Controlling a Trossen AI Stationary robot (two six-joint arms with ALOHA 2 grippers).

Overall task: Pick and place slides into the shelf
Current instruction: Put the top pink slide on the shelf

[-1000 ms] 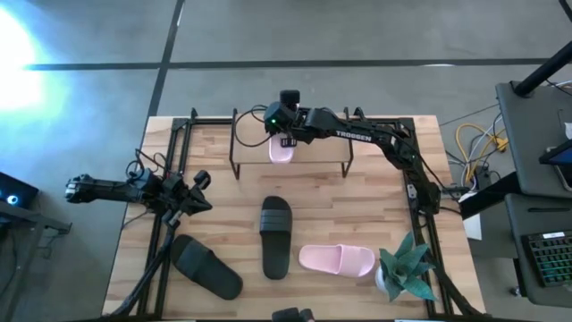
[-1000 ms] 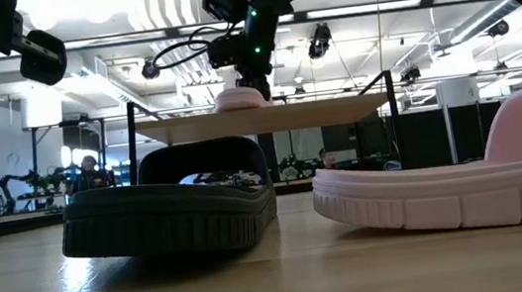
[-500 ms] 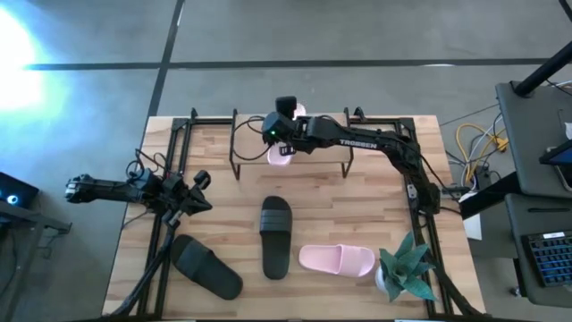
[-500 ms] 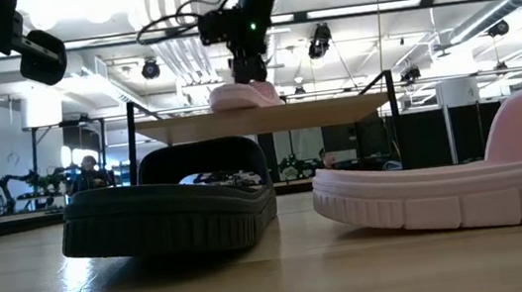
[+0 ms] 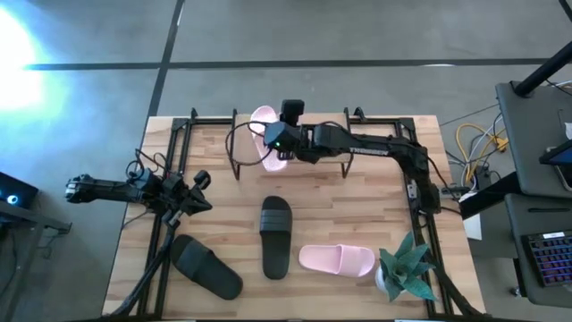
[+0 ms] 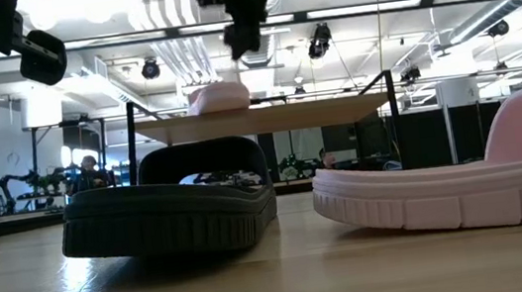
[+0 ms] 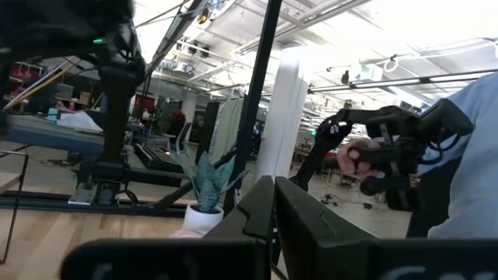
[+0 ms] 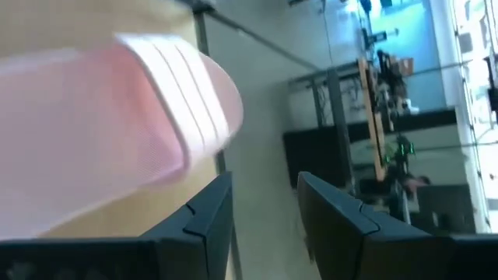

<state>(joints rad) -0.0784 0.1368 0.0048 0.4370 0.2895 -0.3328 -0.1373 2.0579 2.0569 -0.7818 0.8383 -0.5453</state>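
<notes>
Grey concrete floor (image 5: 357,36) surrounds the wooden table (image 5: 214,210); ceiling lights (image 6: 147,70) glow overhead.

from above the right arm (image 5: 357,143) covers part of the pink slide (image 5: 264,121) on the shelf (image 5: 335,161), and the frame edge crops the low view's near pink slide (image 6: 466,186)

slide (image 5: 264,134) on shelf (image 5: 331,154) (three on table (image 5: 357,210))

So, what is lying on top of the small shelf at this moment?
One pale pink slide lies on the shelf's wooden top. The right hand hangs above it, fingers open, and covers part of the slide in the high view.
</notes>
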